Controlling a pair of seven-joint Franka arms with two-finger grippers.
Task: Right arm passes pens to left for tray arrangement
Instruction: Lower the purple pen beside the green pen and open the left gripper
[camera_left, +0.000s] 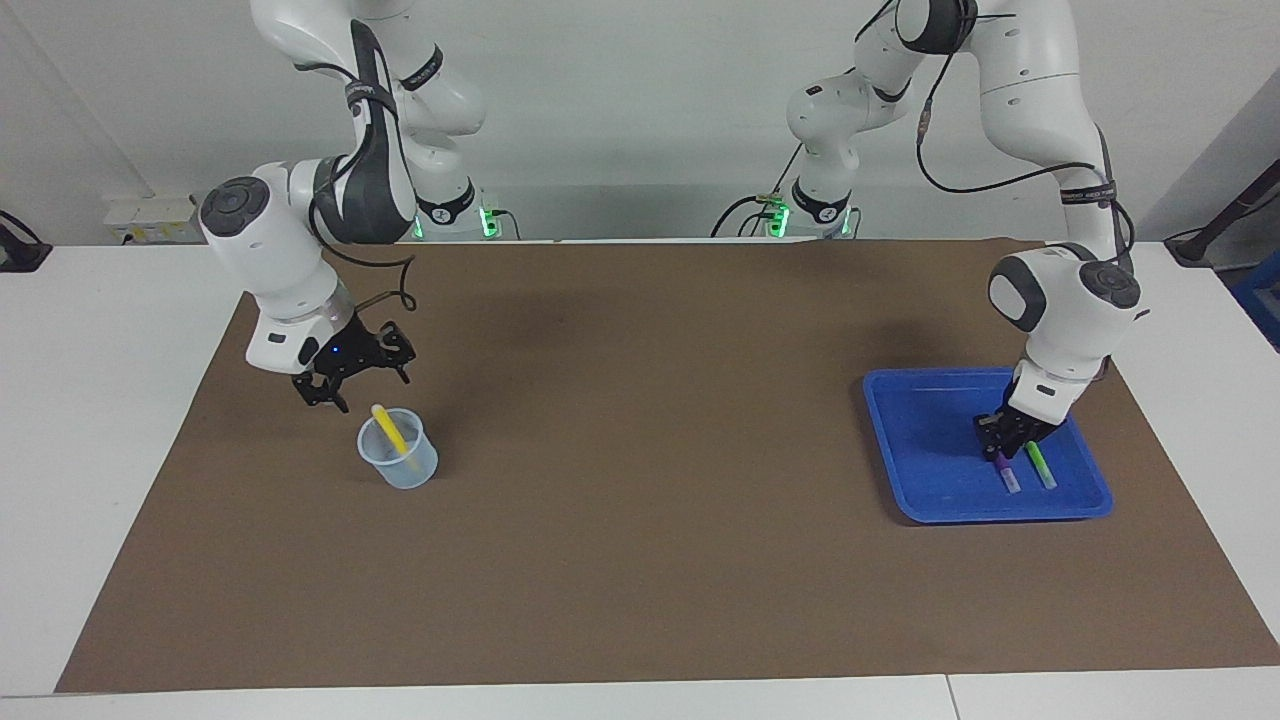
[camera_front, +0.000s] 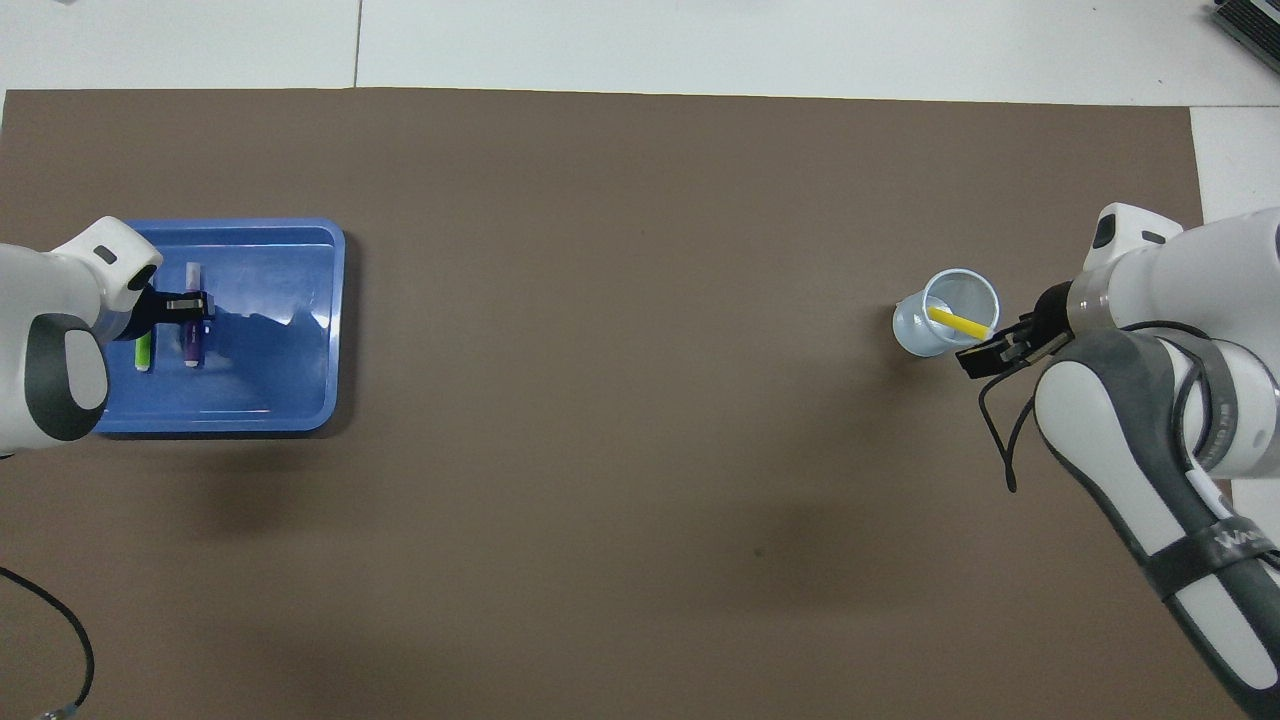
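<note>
1. Toward the right arm's end of the brown mat (camera_left: 650, 400), the right gripper (camera_left: 366, 390) is hanging in the air at about ten o'clock of the clear cup (camera_left: 400, 465) in the facing view, its fingertips standing apart and holding nothing.
2. The yellow pen (camera_left: 388, 428) is leaning inside the cup, its upper end pointing toward that gripper.
3. The facing view is showing a gap between the gripper and the cup's rim; from overhead the gripper is sitting at the cup's four o'clock and seems to meet the rim.
4. Toward the left arm's end, the blue tray (camera_left: 885, 440) is holding the purple pen (camera_left: 1008, 477) and green pen (camera_left: 1042, 466), lying side by side.
5. The left gripper (camera_left: 1003, 448) is reaching down onto the purple pen; whether its fingers are clamping it I cannot tell.
6. The overhead view is showing the purple pen's pale end poking out at the gripper's twelve o'clock, which the facing view shows too.
</note>
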